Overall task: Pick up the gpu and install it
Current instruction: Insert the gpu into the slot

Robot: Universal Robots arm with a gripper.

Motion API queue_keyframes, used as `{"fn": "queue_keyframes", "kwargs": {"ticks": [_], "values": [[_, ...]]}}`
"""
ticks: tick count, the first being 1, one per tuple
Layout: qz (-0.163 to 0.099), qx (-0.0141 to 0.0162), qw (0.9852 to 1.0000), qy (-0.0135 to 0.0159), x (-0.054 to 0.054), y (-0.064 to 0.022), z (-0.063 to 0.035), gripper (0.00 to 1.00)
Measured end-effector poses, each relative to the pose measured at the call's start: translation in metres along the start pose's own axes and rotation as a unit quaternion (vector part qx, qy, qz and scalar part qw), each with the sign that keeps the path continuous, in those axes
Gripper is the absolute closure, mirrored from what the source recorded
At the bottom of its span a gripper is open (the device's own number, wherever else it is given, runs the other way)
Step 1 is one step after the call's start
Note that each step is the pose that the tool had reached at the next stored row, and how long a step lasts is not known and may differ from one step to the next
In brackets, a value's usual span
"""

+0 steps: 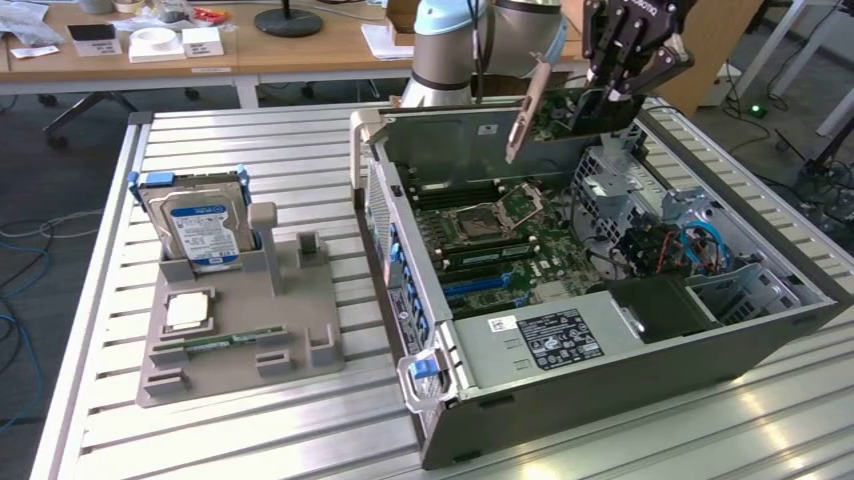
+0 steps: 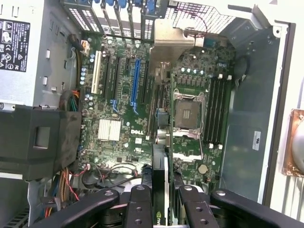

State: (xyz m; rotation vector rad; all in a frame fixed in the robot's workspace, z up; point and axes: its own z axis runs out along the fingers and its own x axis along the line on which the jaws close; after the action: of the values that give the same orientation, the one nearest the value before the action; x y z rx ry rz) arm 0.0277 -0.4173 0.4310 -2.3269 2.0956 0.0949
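Gripper (image 1: pixel 617 92): closed on the gpu (image 1: pixel 585 112), a finger (image 2: pixel 139 205) on each face, near its upper edge
Gpu position: held on edge in the air above the open case (image 1: pixel 694 352), clear of the motherboard (image 2: pixel 124 111); its bracket (image 1: pixel 525 118) hangs at the end nearer the exterior view's left
Seen from the wrist: the card runs edge-on between the blue slot (image 2: pixel 135 83) and the CPU socket (image 2: pixel 186 111)
Risk, misalignment: judged likely if the card descends askew; the connector edge would land on the slot wall or on nearby parts instead of seating
Risk, bracket: may catch the case's rear wall or its opening, tilting the card in the grip
Risk, slip: a narrow hold on a thin board could let it pivot under insertion force
Risk, cables: loose wires (image 2: pixel 66 186) lie near the board and could snag
Hidden: the card's connector edge, and the slot beneath it, which the card itself covers
Unclear: which slot it hangs over; how high it is above the board
Cut off: the arm's upper part in the exterior view
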Motion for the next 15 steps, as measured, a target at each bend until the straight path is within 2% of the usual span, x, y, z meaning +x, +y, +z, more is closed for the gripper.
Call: {"fn": "queue_keyframes", "kwargs": {"ticks": [7, 15], "values": [[-0.002, 0.0034, 1.0000, 0.0003, 0.000, 0.0071, 0.0123, 0.74], [-0.002, 0.0034, 1.0000, 0.0004, 0.000, 0.0072, 0.0127, 0.74]]}}
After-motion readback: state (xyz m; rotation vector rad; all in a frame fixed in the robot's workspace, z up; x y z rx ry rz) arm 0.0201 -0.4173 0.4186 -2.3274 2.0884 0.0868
